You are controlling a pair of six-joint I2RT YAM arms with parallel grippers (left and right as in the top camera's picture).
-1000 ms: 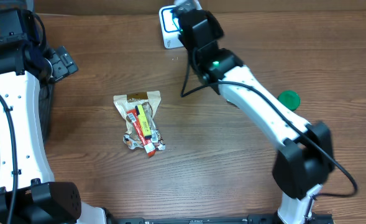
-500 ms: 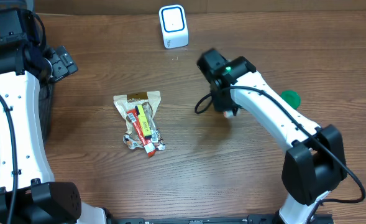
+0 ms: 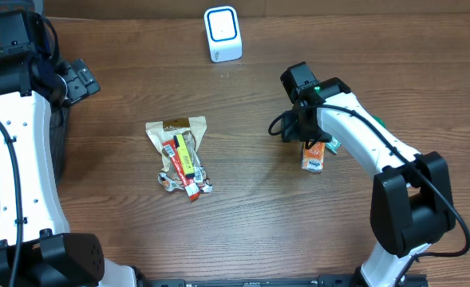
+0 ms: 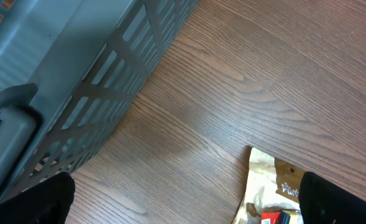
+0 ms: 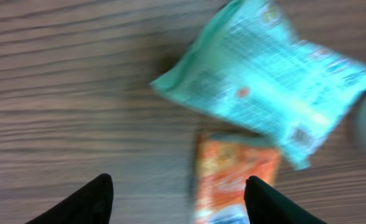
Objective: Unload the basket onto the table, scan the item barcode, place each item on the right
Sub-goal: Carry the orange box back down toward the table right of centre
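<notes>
An orange packet lies flat on the table under my right gripper. In the right wrist view the orange packet is blurred and sits below my right gripper, whose fingers stand wide apart and do not clamp it. A teal packet lies just beyond it, touching its top edge. The white scanner stands at the table's far edge. My left gripper hangs open at the far left, with nothing between its fingers.
A pile of snack packets lies left of centre, and its tan bag shows in the left wrist view. A grey slatted basket stands along the left side. A black cable loops beside the right wrist.
My right arm swung from the scanner to the front right and came down. Its jaws went from shut to open, and the orange packet now rests on the table. The left arm stayed still.
</notes>
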